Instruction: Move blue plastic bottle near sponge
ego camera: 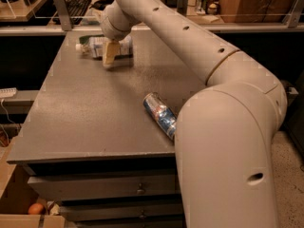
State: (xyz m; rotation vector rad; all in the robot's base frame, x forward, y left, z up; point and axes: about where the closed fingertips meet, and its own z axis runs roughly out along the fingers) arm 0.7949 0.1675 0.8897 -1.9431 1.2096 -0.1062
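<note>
The blue plastic bottle (95,46) lies on its side at the far left of the grey table (85,108), with its white cap (78,47) pointing left. My gripper (110,51) reaches down over the bottle's right half. One tan finger (110,55) stands in front of the bottle and the other is hidden behind it, so the gripper is wide open around the bottle. A dark green strip (88,38) right behind the bottle looks like the top of the sponge; the rest of the sponge is hidden.
A blue-silver can (160,114) lies on its side near the table's right front, beside my arm (223,127). A railing and a shelf with a keyboard (76,4) stand behind the table. Drawers (137,189) are under the front edge.
</note>
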